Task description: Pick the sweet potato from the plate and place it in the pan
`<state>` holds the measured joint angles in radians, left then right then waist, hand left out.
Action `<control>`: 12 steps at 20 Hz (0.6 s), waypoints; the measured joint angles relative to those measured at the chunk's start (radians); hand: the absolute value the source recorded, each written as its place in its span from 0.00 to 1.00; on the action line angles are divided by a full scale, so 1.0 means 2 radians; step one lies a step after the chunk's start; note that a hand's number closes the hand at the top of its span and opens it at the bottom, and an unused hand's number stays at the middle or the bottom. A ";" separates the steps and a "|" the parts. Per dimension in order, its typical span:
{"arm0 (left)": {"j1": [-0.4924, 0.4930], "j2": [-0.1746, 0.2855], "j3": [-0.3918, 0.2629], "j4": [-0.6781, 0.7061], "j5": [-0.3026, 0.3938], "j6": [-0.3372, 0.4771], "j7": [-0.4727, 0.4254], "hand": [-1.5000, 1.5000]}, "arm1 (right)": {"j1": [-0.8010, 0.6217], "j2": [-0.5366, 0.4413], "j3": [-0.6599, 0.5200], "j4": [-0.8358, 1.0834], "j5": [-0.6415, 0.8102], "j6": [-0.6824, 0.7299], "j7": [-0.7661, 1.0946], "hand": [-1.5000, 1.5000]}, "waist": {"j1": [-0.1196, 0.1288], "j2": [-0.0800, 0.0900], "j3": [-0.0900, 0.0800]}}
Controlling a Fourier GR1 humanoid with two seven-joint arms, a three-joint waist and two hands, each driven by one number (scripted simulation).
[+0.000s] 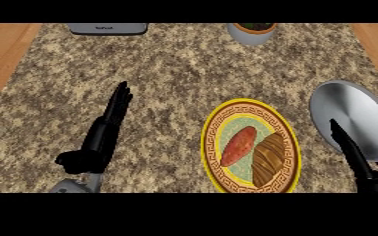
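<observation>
At 5 o'clock on speckled stone worktop (177,70): round plate (249,106), yellow rim, brown patterned band, pale green centre. On plate's 9 o'clock half: sweet potato (239,145), reddish-orange, lying flat, long axis approx 1 to 7 o'clock, clear of both hands. Just beside it, toward 4 o'clock: ridged brown pastry (267,159), similar slant; touching or not, can't tell. At 3 o'clock from plate, near but apart: grey pan (354,102), round, cut off by view's rt edge. Across pan's 6 o'clock edge: right hand (353,152), black, fingers straight and together, pointing approx 11 o'clock, gripping nothing; resting on pan or above it, can't tell. At 9 o'clock from plate, well apart: left hand (97,145), black, fingers straight, stretched toward 1 o'clock, thumb out toward 9 o'clock, holding nothing, over bare worktop. Along far edge at 12 o'clock: grey appliance (107,28) toward 11 o'clock, partly cut off; grey pot (251,35) w/ dark contents toward 1 o'clock, also cut off. Beyond stone at both far corners: wood strips (15,50).
</observation>
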<state>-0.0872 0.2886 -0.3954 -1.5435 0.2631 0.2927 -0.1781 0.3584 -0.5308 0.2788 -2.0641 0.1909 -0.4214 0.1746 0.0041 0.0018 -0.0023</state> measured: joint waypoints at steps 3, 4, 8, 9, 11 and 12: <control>-0.005 0.003 0.005 0.004 0.003 -0.010 0.002 0.50 | -0.039 -0.020 0.022 0.004 0.031 0.034 0.079 0.00 | 0.006 0.001 0.000; -0.003 0.003 0.004 0.002 0.003 -0.012 0.002 0.50 | -0.053 -0.027 0.027 0.007 0.039 0.048 0.106 0.00 | 0.008 0.001 0.000; -0.007 0.003 0.010 0.004 0.003 -0.019 0.001 0.50 | -0.115 -0.029 0.071 0.041 0.071 0.103 0.182 0.00 | 0.012 0.002 0.000; -0.010 0.002 0.012 0.007 0.003 -0.020 0.002 0.50 | -0.132 -0.022 0.086 0.047 0.081 0.115 0.204 0.00 | 0.012 0.002 0.000; -0.007 -0.007 0.006 0.008 -0.003 -0.016 0.002 0.50 | -0.161 -0.007 0.111 0.073 0.104 0.134 0.236 0.00 | 0.011 0.001 0.000; -0.004 -0.006 0.006 0.004 -0.004 -0.017 0.005 0.50 | -0.174 0.000 0.119 0.083 0.112 0.145 0.251 0.00 | 0.010 0.001 0.000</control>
<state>-0.0959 0.2759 -0.3834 -1.5351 0.2554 0.2595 -0.1687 0.0114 -0.5314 0.5176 -1.8977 0.4140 -0.1305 0.6768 0.0241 0.0036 -0.0016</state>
